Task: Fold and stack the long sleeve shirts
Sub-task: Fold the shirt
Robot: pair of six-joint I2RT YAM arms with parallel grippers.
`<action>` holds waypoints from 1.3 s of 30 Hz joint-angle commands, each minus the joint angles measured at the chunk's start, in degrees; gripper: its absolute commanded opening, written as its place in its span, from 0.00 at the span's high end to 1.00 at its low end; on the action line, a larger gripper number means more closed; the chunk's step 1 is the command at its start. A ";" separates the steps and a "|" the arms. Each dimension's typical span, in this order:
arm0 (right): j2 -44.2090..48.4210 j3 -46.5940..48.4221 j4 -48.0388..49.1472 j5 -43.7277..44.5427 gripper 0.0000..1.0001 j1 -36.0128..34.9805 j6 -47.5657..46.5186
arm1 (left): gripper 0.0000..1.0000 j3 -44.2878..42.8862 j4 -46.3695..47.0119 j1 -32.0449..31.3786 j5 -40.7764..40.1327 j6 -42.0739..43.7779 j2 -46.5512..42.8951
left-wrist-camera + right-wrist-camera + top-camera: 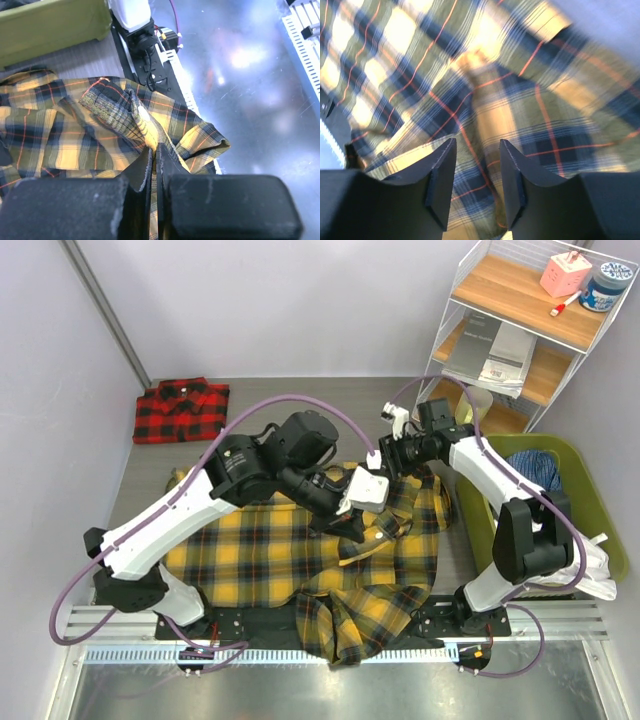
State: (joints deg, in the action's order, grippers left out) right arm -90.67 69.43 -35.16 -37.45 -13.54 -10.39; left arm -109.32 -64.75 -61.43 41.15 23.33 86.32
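Closest to me, the yellow-and-black plaid flannel shirt (260,550) lies spread and rumpled on the grey table (145,475) just ahead of the arm bases. One crumpled part of it drapes over the black mounting rail (240,623) between them.

Over the middle of that shirt, towards its right side, the left gripper (154,156) has its fingers pressed together on a raised fold. In the left wrist view the cloth peaks up into the tips, so I read that as a firm pinch.

Just beyond it and to the right, the right gripper (477,150) points down at the same shirt near its far right corner, fingers spread apart with plaid showing in the gap. That wrist view is blurred and I cannot tell whether the tips touch the fabric, but nothing is clamped between them.

To the right of the table stands an olive-green plastic bin (475,515) holding a blue checked cloth (535,468) and something white (592,575). The shirt's right edge comes up just beside its wall.

Further back, at the far left corner of the table, the red-and-black plaid flannel shirt (180,410) lies folded into a neat rectangle, collar up — well apart from the yellow one and from both grippers.

Farthest off, at the back right, is a white wire shelf with wooden boards (510,290)
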 commanded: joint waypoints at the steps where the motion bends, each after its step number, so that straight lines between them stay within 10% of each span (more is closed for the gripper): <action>1: -0.38 -2.71 0.09 -4.12 0.57 -2.45 -1.99 | 1.00 -1.51 -2.66 -1.59 -2.04 1.10 2.18; 11: 4.10 -14.84 1.49 -3.68 0.61 -10.89 -1.03 | 1.00 -6.79 -7.14 -2.03 4.02 2.51 -1.41; 28: -1.69 -3.60 -2.83 -5.87 0.49 -15.29 -1.84 | 1.00 17.11 5.76 0.51 -3.88 -2.76 -13.02; 39: -13.91 -1.43 -8.85 -3.07 0.46 -15.73 -6.66 | 1.00 27.82 29.85 31.43 0.15 -26.14 -12.23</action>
State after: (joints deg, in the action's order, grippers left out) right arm -102.41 64.07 -37.58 -41.34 -29.43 -14.13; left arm -85.03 -45.45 -39.46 38.74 7.33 74.63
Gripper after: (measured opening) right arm 0.536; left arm 0.007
